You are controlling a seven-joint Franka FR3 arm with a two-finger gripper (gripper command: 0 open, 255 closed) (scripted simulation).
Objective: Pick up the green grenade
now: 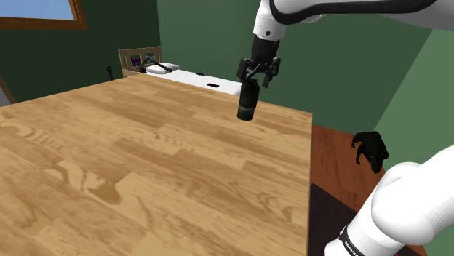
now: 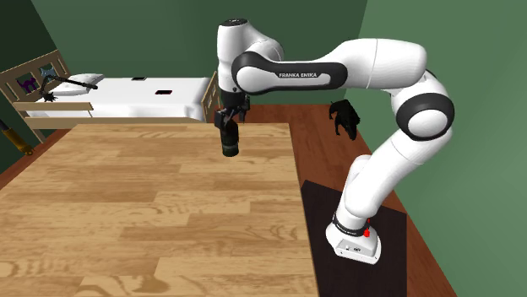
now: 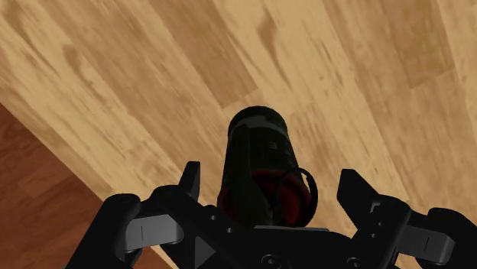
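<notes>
The white arm (image 2: 338,72) bears "FRANKA EMIKA" in dark letters (along its upper link).

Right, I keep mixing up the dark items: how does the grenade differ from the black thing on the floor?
The grenade is a smooth, upright, dark green cylinder; the black object is irregular, lumpy and plain black. The grenade is at the wooden table's far edge, under the end effector; the black object is off the table, on the reddish floor. Both are small and dark.
</notes>
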